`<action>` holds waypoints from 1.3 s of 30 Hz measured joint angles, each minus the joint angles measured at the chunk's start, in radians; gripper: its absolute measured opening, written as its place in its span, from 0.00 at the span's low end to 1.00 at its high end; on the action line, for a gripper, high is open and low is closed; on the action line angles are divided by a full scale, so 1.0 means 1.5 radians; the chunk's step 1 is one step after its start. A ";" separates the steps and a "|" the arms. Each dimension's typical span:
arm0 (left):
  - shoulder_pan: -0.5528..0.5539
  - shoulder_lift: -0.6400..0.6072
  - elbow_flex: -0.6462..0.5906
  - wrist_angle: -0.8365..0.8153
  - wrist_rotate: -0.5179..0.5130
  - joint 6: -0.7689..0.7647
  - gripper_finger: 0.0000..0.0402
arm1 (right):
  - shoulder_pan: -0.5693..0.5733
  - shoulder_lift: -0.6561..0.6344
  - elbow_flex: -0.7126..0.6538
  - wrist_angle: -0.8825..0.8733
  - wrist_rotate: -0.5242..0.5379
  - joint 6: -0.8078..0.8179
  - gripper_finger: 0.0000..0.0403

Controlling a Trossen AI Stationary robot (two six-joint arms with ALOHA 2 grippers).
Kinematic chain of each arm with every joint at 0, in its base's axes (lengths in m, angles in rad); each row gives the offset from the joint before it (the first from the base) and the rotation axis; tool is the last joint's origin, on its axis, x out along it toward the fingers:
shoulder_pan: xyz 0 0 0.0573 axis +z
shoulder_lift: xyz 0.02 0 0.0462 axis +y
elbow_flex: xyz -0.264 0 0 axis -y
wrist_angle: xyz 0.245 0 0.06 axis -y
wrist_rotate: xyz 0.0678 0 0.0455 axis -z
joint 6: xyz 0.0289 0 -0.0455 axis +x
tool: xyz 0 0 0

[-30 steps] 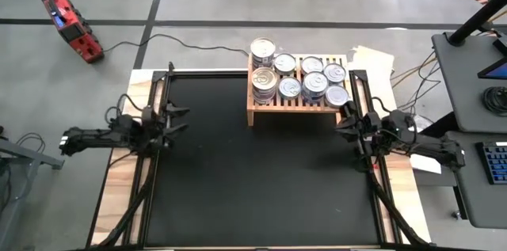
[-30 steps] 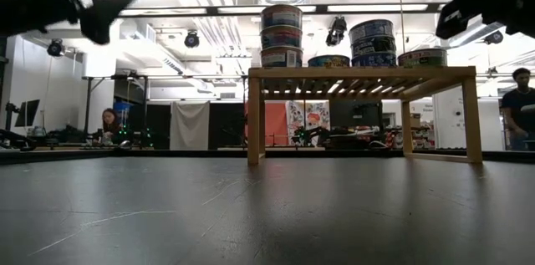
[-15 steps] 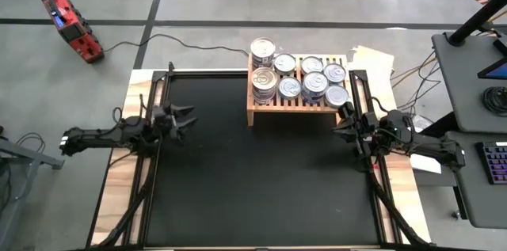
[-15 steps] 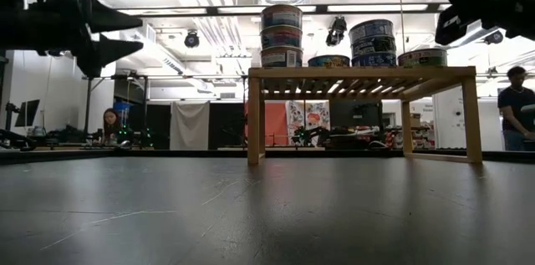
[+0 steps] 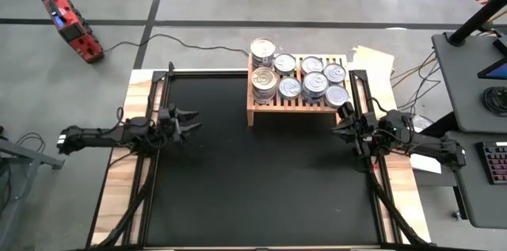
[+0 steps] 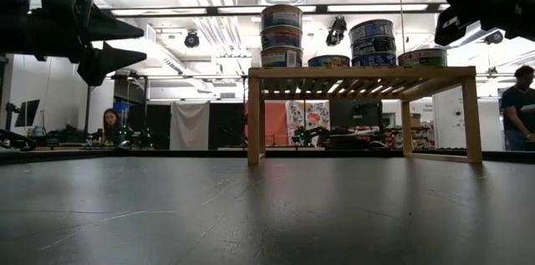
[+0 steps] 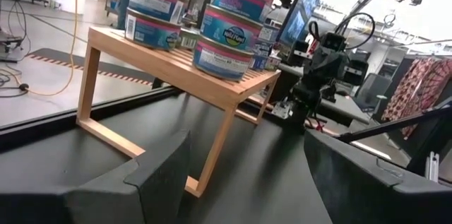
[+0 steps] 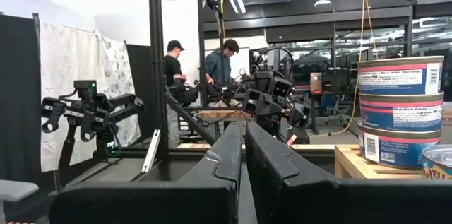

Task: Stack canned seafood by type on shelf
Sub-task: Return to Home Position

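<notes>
The light-wood shelf (image 5: 291,99) stands at the far right of the black mat (image 5: 253,180) on its short legs. The canned seafood (image 5: 302,78) sits on its slatted top in several stacks; the low view shows a stack of three (image 6: 282,37) and a blue stack of three (image 6: 373,43). My left gripper (image 5: 191,119) hovers open and level over the mat's left edge, holding nothing; its wrist view looks toward the shelf (image 7: 176,61). My right gripper (image 5: 339,124) hovers shut above the mat's right edge, just near of the shelf's right end.
Metal rails (image 5: 150,172) run along both sides of the mat. A red tool (image 5: 71,23) lies on the floor far left, and a desk with a keyboard (image 5: 493,160) stands at the right. People (image 8: 219,65) are in the room beyond the table.
My left gripper has sunk a little and tipped down to level, while rolling somewhat and edging toward the shelf. Its fingers stay open. The cans and the shelf have not moved.
</notes>
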 joint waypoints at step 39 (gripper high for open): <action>0.000 0.051 0.003 0.002 0.000 0.001 0.65 | 0.159 0.011 0.004 -0.005 0.065 0.012 0.03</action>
